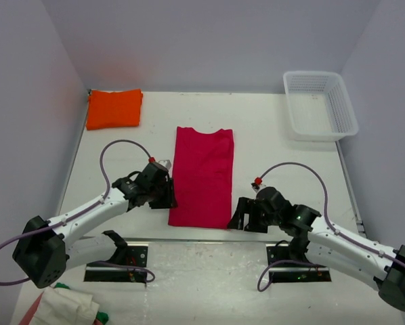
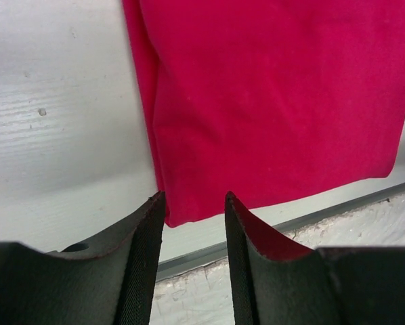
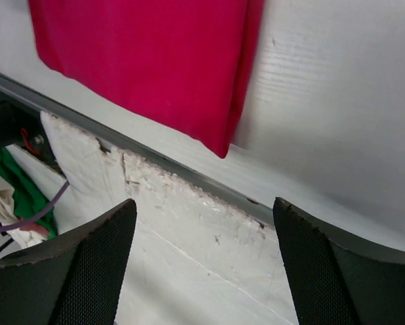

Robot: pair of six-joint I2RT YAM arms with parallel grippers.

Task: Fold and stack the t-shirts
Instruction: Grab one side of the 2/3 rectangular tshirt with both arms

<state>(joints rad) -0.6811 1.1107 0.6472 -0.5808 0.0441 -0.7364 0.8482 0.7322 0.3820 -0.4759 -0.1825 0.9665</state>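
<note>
White counter (image 1: 277,145) between pale lilac walls (image 1: 209,40) carries crimson t-shirt (image 1: 202,177), orange t-shirt (image 1: 114,108), white basket (image 1: 348,112); left pincer (image 2: 194,200) and right pincer (image 3: 204,203) both released.

— What carries everything?
— A white table top (image 1: 270,156) with a faint wood grain. A grey metal strip (image 3: 155,157) runs along its near edge, and past the strip lies a rougher white board (image 3: 189,230).
— And what lies on the table top?
— Three things. A crimson-red cloth t-shirt (image 1: 202,177) lies flat in the middle, folded into a long narrow rectangle. Its neckline is at the far end and its hem stops just short of the strip. A bright orange cloth t-shirt (image 1: 114,108), folded small, sits in the far left corner. A white plastic lattice basket (image 1: 321,134) stands in the far right corner.
— Do they touch?
— No, all three lie well apart.
</note>
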